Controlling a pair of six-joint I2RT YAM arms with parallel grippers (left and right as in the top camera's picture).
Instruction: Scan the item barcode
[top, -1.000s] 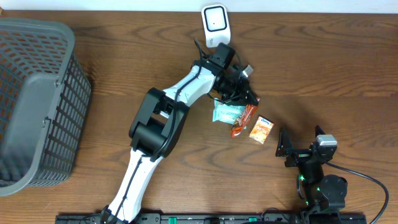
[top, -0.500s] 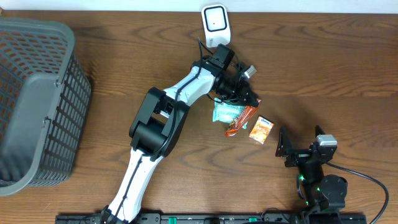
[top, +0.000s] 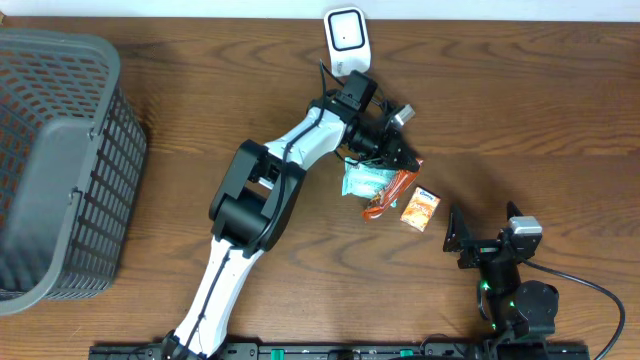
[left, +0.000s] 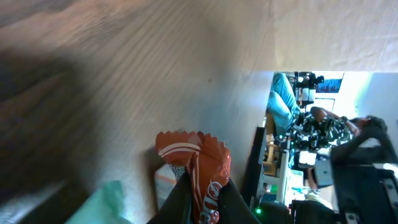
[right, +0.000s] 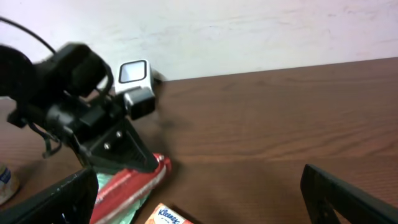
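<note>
**Left arm gripping the red packet, only nudging it now**

The left gripper, in the middle of the overhead frame, is clenching its jaws on the upper end of the red snack packet. Over the last second the wrist is edging slightly right and the packet's lower end is swinging a little toward the left; nothing else is shifting. The packet is lying across the teal pouch, just beside the orange box, and is sitting apart from the white scanner at top centre. The grasp looks done and the carry nearly over. At lower right, the right gripper is resting with jaws spread, holding nothing.
</note>
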